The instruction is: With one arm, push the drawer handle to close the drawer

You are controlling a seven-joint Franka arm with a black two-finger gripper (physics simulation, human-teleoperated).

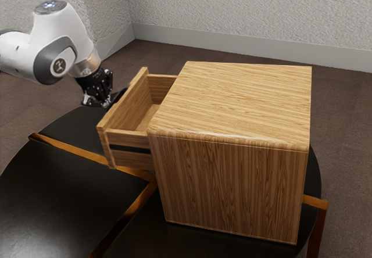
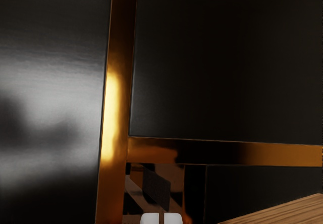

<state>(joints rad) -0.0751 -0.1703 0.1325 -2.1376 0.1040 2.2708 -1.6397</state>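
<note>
My gripper [image 1: 106, 103] hangs over the dark table, just outside the drawer [image 1: 133, 118], on the side of the drawer's front panel. The drawer stands pulled out of the wooden cabinet [image 1: 229, 179] toward the exterior view's left. A dark handle [image 1: 120, 95] shows at the front panel, right by the fingertips; whether they touch it I cannot tell. In the wrist view my gripper [image 2: 162, 218] has its two pale fingertips almost together, with nothing held between them. A wooden surface [image 2: 287, 211] shows beside them.
The round black table [image 1: 58, 194] has orange-gold strips [image 1: 125, 217] across its top and carries the cabinet. Brown floor [image 1: 232, 58] and pale textured walls [image 1: 244, 14] lie beyond it. In the wrist view, gold strips [image 2: 115, 108] cross the dark tabletop [image 2: 227, 62].
</note>
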